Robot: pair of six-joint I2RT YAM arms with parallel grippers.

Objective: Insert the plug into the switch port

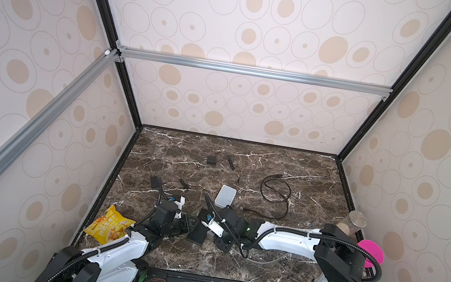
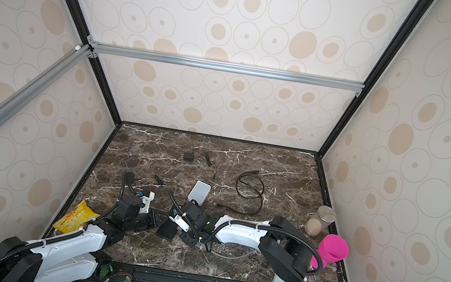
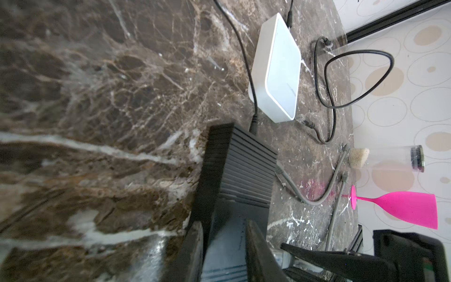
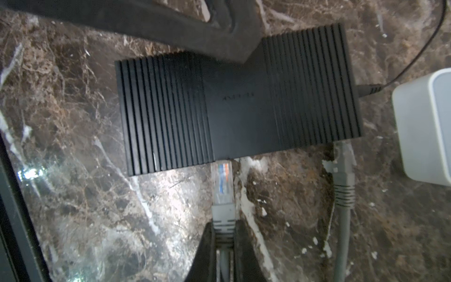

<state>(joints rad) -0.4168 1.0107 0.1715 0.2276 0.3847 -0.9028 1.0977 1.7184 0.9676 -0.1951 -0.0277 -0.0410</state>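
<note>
Right end effector (image 4: 224, 227) pinches plug (image 4: 222, 180); left end effector (image 3: 224, 227) seemingly clamps switch (image 4: 236, 102).

The switch (image 4: 239, 109) is matt ribbed plastic, plug (image 4: 222, 182) clear plastic, tabletop (image 4: 73, 122) glossy marbled.

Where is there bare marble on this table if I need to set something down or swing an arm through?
Free: the far right corner of the marble tabletop, beyond the black looped cable; also the near strip along its front edge. Crowded: the middle, where the black ribbed switch, white box, left gripper, right gripper and grey Ethernet plug meet.
</note>
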